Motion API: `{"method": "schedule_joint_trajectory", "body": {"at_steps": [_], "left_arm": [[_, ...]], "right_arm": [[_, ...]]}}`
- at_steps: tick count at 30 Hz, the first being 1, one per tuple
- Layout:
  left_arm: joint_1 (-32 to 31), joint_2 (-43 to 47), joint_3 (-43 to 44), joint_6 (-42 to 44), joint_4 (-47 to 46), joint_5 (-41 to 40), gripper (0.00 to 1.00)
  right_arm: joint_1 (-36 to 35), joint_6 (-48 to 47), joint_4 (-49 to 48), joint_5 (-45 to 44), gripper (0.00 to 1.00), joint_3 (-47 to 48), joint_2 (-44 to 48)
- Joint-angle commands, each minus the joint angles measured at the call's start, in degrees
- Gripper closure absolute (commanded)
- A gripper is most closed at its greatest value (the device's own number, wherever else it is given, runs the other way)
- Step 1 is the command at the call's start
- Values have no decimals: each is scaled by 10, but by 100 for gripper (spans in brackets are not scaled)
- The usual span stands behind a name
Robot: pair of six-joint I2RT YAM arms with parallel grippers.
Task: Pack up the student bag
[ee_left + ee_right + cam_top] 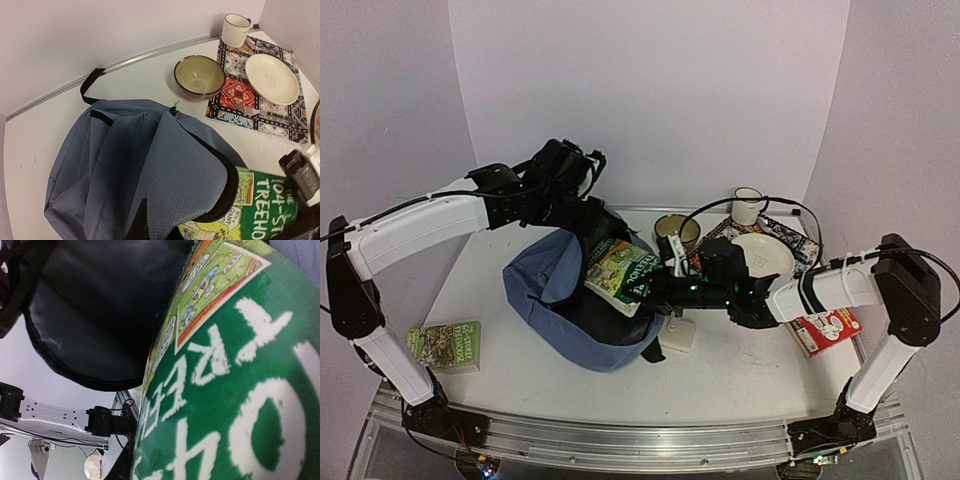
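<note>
Packing under way: left gripper (598,222) pinches the student bag (548,292) open; right gripper (657,285) clamps a green book (618,270) half inside; second book (445,345) awaits on the table.

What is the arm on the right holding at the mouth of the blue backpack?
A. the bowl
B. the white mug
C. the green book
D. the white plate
C: the right gripper is clamped on the green book, whose far end sits in the open backpack. The plate, mug and bowl stand untouched on the table behind.
</note>
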State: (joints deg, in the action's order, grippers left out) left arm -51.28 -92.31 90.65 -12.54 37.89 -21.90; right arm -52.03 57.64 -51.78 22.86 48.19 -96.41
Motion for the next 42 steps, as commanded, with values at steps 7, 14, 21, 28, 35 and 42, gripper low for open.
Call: {"method": "schedule_joint_trajectory", "body": {"at_steps": [7, 14, 21, 28, 35, 42], "left_arm": [[19, -38, 105, -75, -26, 31, 100], [20, 2, 71, -101, -28, 102, 100], [20, 42, 40, -117, -32, 127, 100], [20, 55, 25, -120, -38, 153, 100], [20, 56, 19, -115, -48, 146, 100], [20, 54, -2, -113, -63, 125, 100]], "right_arm": [[-38, -39, -7, -24, 100, 56, -3], [-37, -17, 1, -81, 100, 99, -43], [-31, 3, -5, -106, 100, 170, -112], [-25, 7, -31, -115, 100, 233, -171], [-18, 58, -9, -119, 100, 275, -250], [-17, 72, 106, -119, 71, 323, -301]]}}
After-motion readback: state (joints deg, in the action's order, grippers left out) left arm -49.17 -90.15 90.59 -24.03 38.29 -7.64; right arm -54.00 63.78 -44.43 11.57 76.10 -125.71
